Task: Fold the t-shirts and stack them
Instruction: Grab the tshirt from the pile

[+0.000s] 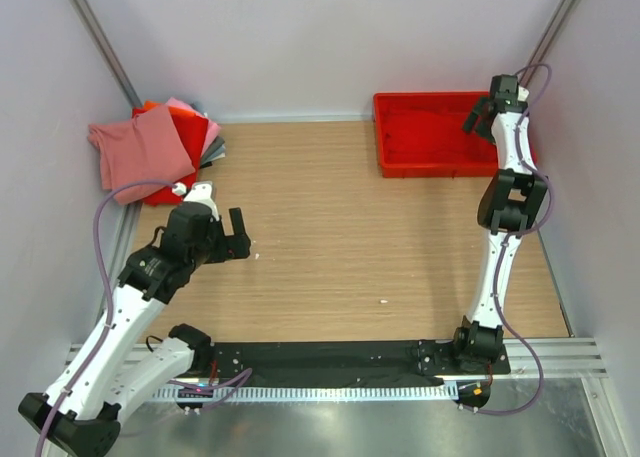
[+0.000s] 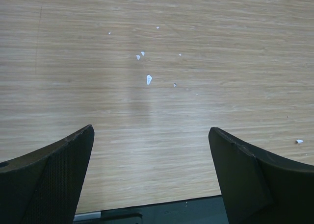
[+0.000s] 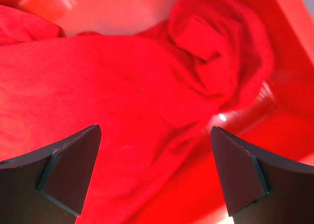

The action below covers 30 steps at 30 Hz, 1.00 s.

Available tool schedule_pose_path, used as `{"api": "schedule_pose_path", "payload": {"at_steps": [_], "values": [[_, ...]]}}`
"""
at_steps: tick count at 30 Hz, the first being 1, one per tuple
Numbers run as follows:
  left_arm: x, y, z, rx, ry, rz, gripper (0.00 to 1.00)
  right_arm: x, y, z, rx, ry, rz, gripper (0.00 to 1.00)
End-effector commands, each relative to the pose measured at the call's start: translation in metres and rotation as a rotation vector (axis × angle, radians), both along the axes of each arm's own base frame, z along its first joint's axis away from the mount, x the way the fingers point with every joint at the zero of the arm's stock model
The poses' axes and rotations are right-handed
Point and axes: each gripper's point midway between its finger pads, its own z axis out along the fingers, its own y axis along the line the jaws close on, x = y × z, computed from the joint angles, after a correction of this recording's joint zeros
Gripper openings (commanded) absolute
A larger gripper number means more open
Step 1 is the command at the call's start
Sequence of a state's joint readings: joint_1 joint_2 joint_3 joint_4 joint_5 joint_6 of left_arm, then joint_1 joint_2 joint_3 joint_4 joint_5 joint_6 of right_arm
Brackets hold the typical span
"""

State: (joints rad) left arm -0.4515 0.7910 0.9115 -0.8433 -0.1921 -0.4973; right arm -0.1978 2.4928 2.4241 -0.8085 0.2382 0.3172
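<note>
**Right arm over the tray.** The right claw [image 1: 483, 115] is seen poised above the red plastic tray [image 1: 430, 165] at the far right of the desk [image 1: 350, 227]. Its jaws are spread wide and nothing is held between them.

Directly below it, as shown by the right wrist camera, a bright red t-shirt [image 3: 122, 87] lies crumpled inside the tray. A bunched knot of cloth is gathered toward one corner, while the flatter bulk is spread across the line of the jaws. No clean long axis can be made out in the heap.

This shirt is judged to be the next one to be lifted out and folded. A straight descent onto the cloth appears to be all that the grasp requires.

The left claw [image 1: 243, 235], likewise wide and empty, is held well above bare wood at the near left, well apart from the tray. In the far left corner a stack of folded t-shirts [image 1: 150, 147] is piled, with dusty pink on top and red, orange and grey edges showing beneath.
</note>
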Motion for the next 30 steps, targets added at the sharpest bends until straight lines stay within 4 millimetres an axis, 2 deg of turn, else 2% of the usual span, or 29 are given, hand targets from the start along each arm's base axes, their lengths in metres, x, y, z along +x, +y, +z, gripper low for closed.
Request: {"api": "schedule_pose_path", "payload": {"at_steps": [1, 2, 7, 9, 11, 12, 13, 15, 16, 17, 18, 19, 20, 22, 23, 25, 26, 27, 28, 29, 30], "values": [[0.003, 0.001, 0.010, -0.007, -0.043, 0.011, 1.00, 0.026, 0.011, 0.003, 0.001, -0.074, 0.056, 1.00], [0.004, 0.001, 0.010, -0.005, -0.040, 0.011, 1.00, 0.026, 0.010, -0.011, 0.002, -0.053, 0.055, 1.00], [0.005, 0.000, 0.006, 0.002, -0.025, 0.011, 1.00, 0.030, 0.007, -0.042, 0.004, -0.026, 0.055, 1.00], [0.006, 0.000, 0.006, 0.003, -0.022, 0.009, 1.00, 0.031, 0.008, -0.052, 0.005, -0.016, 0.067, 0.96], [0.005, 0.000, 0.005, 0.004, -0.019, 0.009, 1.00, 0.032, 0.011, -0.057, 0.013, -0.012, 0.081, 0.82], [0.005, 0.000, 0.004, 0.005, -0.016, 0.009, 1.00, 0.033, 0.011, -0.058, 0.016, -0.013, 0.088, 0.69], [0.005, 0.000, 0.005, 0.005, -0.020, 0.011, 1.00, 0.033, 0.011, -0.058, 0.016, -0.016, 0.091, 0.48], [0.005, 0.000, 0.004, 0.006, -0.017, 0.011, 1.00, 0.037, 0.015, -0.055, 0.033, -0.033, 0.109, 0.24], [0.006, 0.000, 0.005, 0.006, -0.018, 0.011, 1.00, 0.039, 0.017, -0.046, 0.040, -0.052, 0.113, 0.08], [0.005, 0.000, 0.005, 0.005, -0.020, 0.011, 1.00, 0.041, 0.022, -0.040, 0.062, -0.070, 0.132, 0.02], [0.005, 0.001, 0.004, 0.007, -0.019, 0.012, 1.00, 0.044, 0.025, -0.032, 0.071, -0.095, 0.140, 0.01], [0.005, 0.000, 0.005, 0.004, -0.021, 0.011, 1.00, 0.047, 0.029, -0.020, 0.081, -0.120, 0.151, 0.01], [0.005, 0.001, 0.006, 0.004, -0.024, 0.014, 1.00, 0.051, 0.035, 0.003, 0.095, -0.169, 0.163, 0.01], [0.005, 0.001, 0.008, -0.001, -0.033, 0.014, 1.00, 0.054, 0.049, 0.036, 0.105, -0.229, 0.194, 0.01], [0.004, 0.002, 0.008, 0.000, -0.033, 0.015, 1.00, 0.053, 0.058, 0.074, 0.100, -0.290, 0.211, 0.01], [0.004, 0.003, 0.010, -0.001, -0.043, 0.021, 1.00, 0.051, 0.093, 0.114, 0.134, -0.356, 0.293, 0.01], [0.004, 0.003, 0.011, -0.002, -0.049, 0.021, 1.00, 0.042, 0.106, 0.161, 0.124, -0.429, 0.322, 0.01], [0.004, 0.004, 0.011, -0.001, -0.050, 0.024, 1.00, 0.036, 0.117, 0.182, 0.118, -0.459, 0.343, 0.01], [0.004, 0.004, 0.012, -0.001, -0.051, 0.026, 1.00, 0.029, 0.139, 0.209, 0.109, -0.499, 0.383, 0.01], [0.004, 0.004, 0.013, -0.004, -0.059, 0.027, 1.00, 0.021, 0.147, 0.229, 0.095, -0.529, 0.397, 0.01], [0.003, 0.004, 0.014, -0.005, -0.060, 0.025, 1.00, 0.001, 0.156, 0.273, 0.075, -0.599, 0.413, 0.01]]}}
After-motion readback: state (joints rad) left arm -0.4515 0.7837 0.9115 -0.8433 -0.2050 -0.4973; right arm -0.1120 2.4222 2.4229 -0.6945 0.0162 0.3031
